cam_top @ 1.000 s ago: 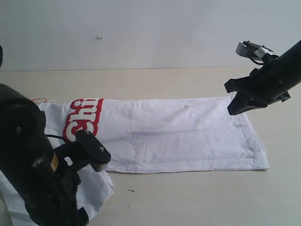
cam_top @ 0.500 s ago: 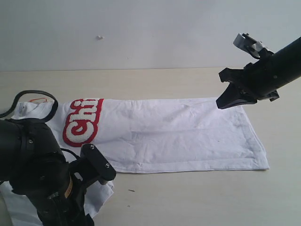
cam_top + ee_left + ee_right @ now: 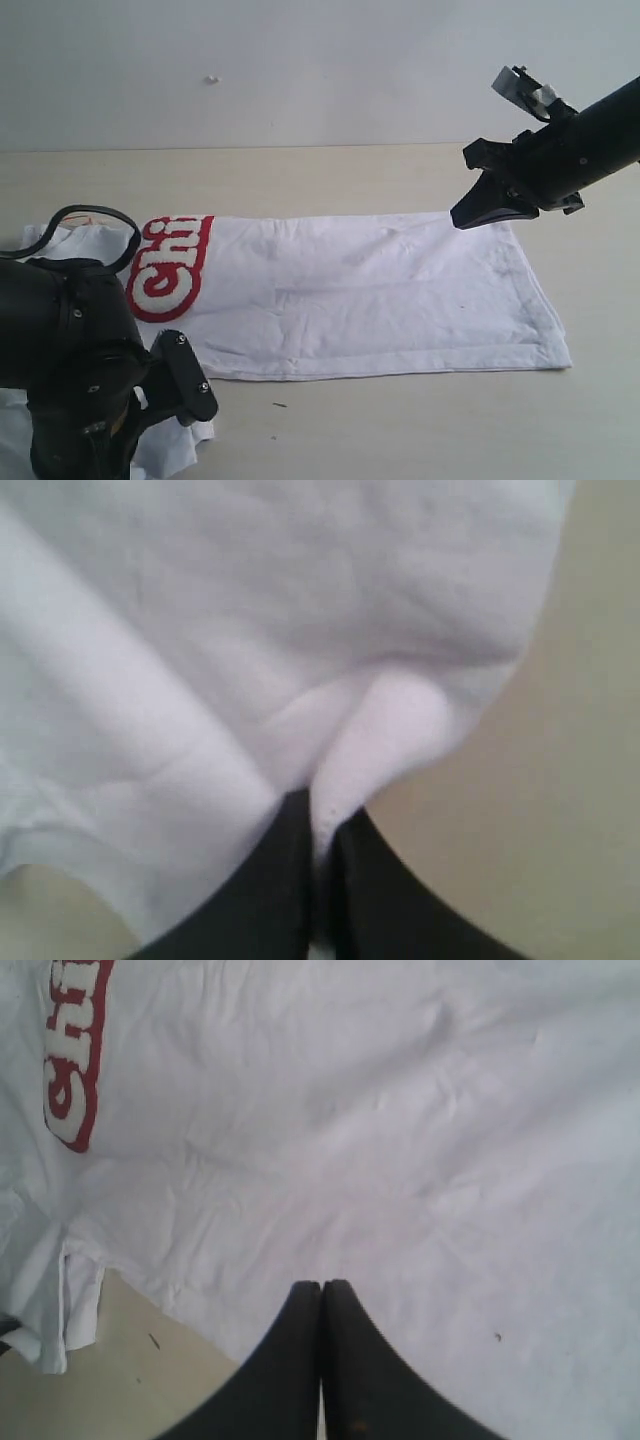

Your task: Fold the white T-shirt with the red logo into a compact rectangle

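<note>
Plainly, from the exterior view: one white T-shirt (image 3: 380, 290) laid as a long strip across the table (image 3: 400, 430), with one red logo (image 3: 170, 270) at its left end. One left arm (image 3: 70, 370) at near left, over bunched cloth; one right gripper (image 3: 468, 213) at far right, by the shirt's far edge. Left wrist view: left gripper (image 3: 320, 825) pinched tight on a fold of the shirt. Right wrist view: two fingers (image 3: 300, 1360) pressed together, holding nothing, above the cloth.
</note>
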`<state>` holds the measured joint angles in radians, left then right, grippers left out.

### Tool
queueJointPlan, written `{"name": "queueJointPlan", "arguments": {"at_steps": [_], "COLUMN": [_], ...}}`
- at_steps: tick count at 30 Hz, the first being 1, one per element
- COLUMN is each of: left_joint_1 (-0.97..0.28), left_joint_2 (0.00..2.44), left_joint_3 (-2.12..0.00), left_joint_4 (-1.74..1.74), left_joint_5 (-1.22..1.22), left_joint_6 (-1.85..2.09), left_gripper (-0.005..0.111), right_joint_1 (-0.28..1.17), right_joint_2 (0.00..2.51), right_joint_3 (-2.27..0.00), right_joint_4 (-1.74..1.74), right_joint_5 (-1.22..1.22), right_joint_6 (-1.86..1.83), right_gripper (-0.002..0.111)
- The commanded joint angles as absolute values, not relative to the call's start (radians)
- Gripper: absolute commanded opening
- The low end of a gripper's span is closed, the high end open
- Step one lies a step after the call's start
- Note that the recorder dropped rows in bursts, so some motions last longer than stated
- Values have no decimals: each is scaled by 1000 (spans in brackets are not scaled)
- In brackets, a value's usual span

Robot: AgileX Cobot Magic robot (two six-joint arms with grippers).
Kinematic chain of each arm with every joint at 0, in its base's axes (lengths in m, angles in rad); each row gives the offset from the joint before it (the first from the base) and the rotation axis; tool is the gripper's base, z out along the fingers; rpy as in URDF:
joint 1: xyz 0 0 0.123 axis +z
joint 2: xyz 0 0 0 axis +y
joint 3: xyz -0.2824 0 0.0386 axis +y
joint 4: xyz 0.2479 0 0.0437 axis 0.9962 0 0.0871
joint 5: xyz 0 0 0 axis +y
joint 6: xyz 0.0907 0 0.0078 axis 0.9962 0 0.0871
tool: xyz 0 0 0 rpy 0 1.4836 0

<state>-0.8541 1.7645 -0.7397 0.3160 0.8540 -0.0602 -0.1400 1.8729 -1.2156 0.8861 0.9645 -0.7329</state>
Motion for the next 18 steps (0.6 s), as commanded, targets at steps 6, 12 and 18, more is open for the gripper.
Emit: {"name": "queueJointPlan", "arguments": {"at_steps": [6, 12, 18], "left_joint_1": [-859, -855, -794], "left_joint_2": [1686, 1688, 1688], "left_joint_3": [-920, -953, -953], "left_joint_4": [612, 1073, 1270], "left_joint_5": [974, 960, 777], "left_joint_6": [30, 30, 27], "left_gripper": [0, 0, 0], "right_joint_1": [-140, -140, -140], "right_joint_2": [1861, 1861, 1861], "right_joint_3": [-1214, -1214, -1214], "right_joint_4": [875, 864, 802], "right_joint_5": [948, 943, 924], "right_joint_6": [-769, -784, -784], "right_gripper": [0, 0, 0]}}
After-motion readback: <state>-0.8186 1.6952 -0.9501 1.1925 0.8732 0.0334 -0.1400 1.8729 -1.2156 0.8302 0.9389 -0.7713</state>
